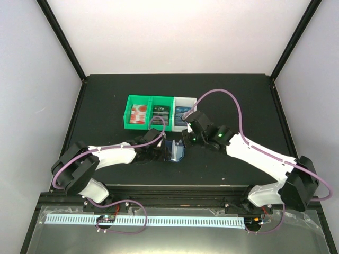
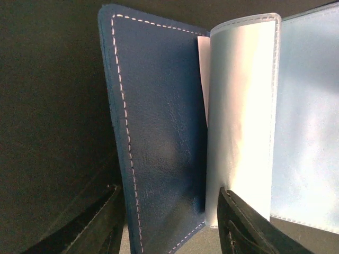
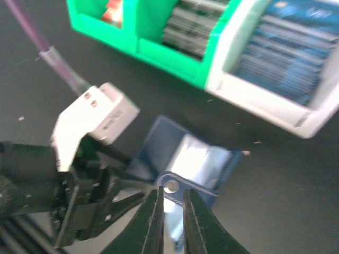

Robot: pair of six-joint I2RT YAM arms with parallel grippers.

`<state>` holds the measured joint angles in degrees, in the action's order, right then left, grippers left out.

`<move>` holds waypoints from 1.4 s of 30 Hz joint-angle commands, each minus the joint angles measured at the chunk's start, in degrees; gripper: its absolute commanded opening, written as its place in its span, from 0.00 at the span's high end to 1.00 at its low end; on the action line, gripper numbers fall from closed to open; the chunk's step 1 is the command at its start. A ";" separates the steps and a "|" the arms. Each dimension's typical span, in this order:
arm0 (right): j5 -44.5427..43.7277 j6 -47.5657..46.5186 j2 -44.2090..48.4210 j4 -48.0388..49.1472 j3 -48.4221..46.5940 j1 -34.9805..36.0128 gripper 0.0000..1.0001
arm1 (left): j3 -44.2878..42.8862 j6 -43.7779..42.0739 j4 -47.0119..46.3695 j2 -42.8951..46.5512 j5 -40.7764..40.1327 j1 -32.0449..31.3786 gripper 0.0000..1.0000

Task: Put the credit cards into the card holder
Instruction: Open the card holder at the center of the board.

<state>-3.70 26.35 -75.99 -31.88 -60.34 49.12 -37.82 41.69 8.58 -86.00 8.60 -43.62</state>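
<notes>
The card holder (image 1: 175,151) stands open like a book on the black table between both grippers. In the left wrist view my left gripper (image 2: 168,189) is open, its fingers either side of the dark blue cover (image 2: 159,132); a pale sleeve (image 2: 241,116) stands beside it. My right gripper (image 3: 172,189) has its jaws nearly together well above the card holder. A pale strip shows in the narrow gap, but they do not pinch it. The credit cards lie in the bin: red-and-white (image 1: 139,114), dark (image 1: 161,112) and blue (image 1: 184,114).
The green-and-white three-compartment bin (image 1: 127,123) sits just behind the card holder, close to the right wrist. The left arm's white camera housing (image 3: 95,119) is close to the right fingers. Black frame posts and pale walls bound the table.
</notes>
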 commanded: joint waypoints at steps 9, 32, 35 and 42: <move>19.13 -2.28 -10.85 4.84 -0.30 0.60 0.88 | -2.42 -0.12 -0.05 0.68 0.97 -0.68 0.58; 3.55 -0.62 -21.41 5.52 -0.12 0.58 0.76 | -1.17 1.14 0.19 0.98 -0.26 -0.86 0.61; 6.81 -1.03 -21.80 7.48 -0.29 0.57 0.73 | -0.80 1.37 -0.28 1.33 0.05 -0.86 0.61; 3.18 -0.81 -26.75 5.02 -2.41 0.62 0.59 | 1.20 4.74 0.06 5.74 -2.95 -0.86 0.46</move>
<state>1.69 25.52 -99.20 -26.35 -60.75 49.47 -37.78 43.64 8.95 -84.18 8.25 -44.03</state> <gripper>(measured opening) 0.372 0.488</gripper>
